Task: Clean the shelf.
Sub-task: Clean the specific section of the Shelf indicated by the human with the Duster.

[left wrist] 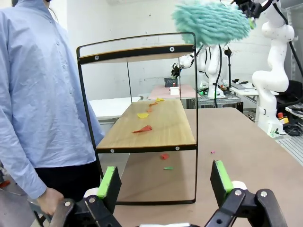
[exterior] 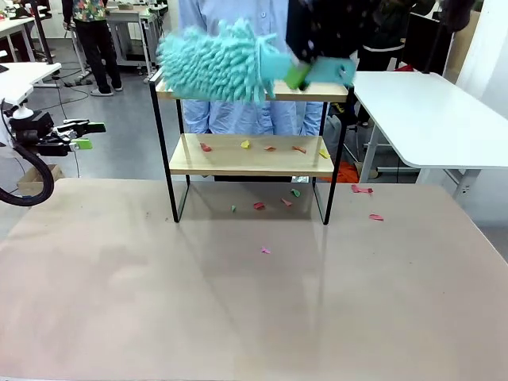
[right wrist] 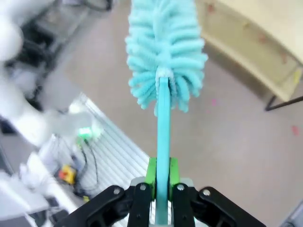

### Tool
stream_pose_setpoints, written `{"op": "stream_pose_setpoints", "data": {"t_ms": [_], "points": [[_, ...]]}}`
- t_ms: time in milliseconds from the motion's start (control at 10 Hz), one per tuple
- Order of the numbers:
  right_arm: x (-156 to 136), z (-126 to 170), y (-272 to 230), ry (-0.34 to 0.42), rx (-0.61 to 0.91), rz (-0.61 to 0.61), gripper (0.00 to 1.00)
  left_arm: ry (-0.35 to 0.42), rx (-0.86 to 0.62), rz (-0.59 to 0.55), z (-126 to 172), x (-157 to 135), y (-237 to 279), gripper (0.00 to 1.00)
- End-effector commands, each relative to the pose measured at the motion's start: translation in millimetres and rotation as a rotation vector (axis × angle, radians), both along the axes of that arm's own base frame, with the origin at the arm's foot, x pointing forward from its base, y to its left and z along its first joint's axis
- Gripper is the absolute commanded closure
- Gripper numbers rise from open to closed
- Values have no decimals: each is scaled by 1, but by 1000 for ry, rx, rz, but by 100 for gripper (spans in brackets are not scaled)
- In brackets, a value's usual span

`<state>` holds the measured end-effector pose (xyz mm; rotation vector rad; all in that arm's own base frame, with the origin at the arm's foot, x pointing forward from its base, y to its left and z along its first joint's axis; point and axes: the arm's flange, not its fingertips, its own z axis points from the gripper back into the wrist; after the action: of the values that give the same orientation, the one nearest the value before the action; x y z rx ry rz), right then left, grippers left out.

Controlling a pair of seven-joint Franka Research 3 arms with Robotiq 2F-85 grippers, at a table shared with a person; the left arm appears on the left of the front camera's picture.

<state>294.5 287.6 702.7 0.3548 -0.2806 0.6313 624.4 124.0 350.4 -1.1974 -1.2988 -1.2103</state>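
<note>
Front view: R claw (exterior: 298, 75) clamps duster (exterior: 214, 63) at shelf (exterior: 317, 94) top; L claw (exterior: 89, 136) apart; scraps (exterior: 259, 205) below.

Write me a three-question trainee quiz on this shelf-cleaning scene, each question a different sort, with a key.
1. True or false: the right end effector is shut on the duster handle.
2. Short answer: what litters the shelf on its lower board and the table?
3. Multiple choice: the duster's head is A) lying on the table, B) up at the top board, C) resting on the lower board.
Key: 1 true; 2 coloured scraps; 3 B.
</note>
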Motion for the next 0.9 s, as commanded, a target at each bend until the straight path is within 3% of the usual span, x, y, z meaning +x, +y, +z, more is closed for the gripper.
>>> {"op": "stream_pose_setpoints", "data": {"t_ms": [0, 300, 800], "points": [[1, -18, -19, 2, -142, 184, 87, -15, 10, -6, 2, -2, 0, 0], [-4, -72, -43, 44, -260, 306, 87, -15, 10, -6, 2, -2, 0, 0], [-25, -166, -127, 98, -218, 393, 87, -15, 10, -6, 2, -2, 0, 0]]}}
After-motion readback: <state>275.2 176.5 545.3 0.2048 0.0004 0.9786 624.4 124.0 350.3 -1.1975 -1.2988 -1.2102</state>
